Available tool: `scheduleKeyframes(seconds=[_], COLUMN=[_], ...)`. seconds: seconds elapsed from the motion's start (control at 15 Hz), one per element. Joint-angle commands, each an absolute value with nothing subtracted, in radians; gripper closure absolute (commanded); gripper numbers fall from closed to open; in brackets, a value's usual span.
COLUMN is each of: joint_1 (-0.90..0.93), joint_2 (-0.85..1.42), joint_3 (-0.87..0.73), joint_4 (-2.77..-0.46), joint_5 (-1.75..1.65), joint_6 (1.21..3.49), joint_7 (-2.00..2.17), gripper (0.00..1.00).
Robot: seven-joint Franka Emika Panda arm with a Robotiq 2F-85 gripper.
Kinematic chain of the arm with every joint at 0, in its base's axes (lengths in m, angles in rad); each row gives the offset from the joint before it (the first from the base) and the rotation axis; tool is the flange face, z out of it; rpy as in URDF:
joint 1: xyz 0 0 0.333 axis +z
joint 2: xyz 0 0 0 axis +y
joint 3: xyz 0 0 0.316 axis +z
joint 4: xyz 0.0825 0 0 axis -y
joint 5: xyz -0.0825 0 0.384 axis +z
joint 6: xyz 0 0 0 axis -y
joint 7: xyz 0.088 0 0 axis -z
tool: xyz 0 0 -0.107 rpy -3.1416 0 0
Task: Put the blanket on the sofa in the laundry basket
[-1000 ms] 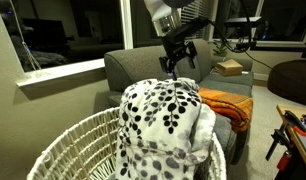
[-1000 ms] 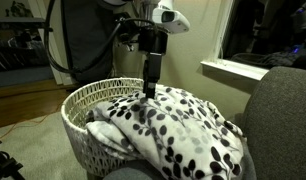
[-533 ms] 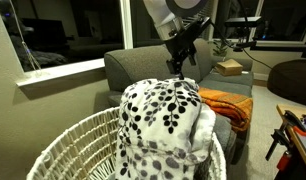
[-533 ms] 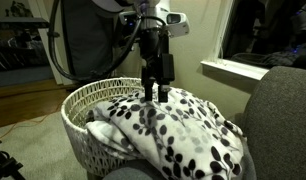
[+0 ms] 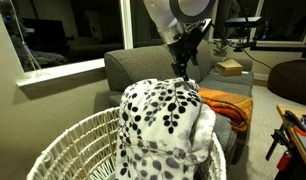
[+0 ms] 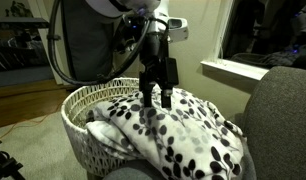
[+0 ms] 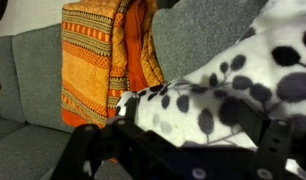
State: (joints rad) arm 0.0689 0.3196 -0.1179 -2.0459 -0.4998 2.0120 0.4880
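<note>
One spotted blanket [image 5: 168, 115], centre frame, spilling into one basket [image 5: 78, 140] lower left; one sofa [image 5: 133, 65] behind; one gripper [image 6: 158, 98], jaws spread.

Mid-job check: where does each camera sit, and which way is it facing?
An exterior view: low behind the white woven-cord laundry basket, facing the grey fabric sofa; arm and open gripper show.
An exterior view: beside the sofa, facing the basket; arm and gripper show.
Wrist view: looks past its fingers at sofa and patterned orange blanket.
All share the white fleecy black-spotted blanket.
</note>
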Motion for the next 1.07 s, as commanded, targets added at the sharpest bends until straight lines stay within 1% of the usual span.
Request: scheduleKeyframes(seconds=[0.0, 0.4, 1.0], joint_1=[0.068, 0.064, 0.057], joint_2=[0.287, 0.285, 0.284], joint_3=[-0.114, -0.111, -0.114], joint_4=[-2.058, -2.042, -2.058], joint_5=[-0.414, -0.211, -0.040], joint_6=[1.972, 1.990, 2.101], joint_7=[0.585, 0.764, 1.072], gripper=[0.00, 0.00, 0.00])
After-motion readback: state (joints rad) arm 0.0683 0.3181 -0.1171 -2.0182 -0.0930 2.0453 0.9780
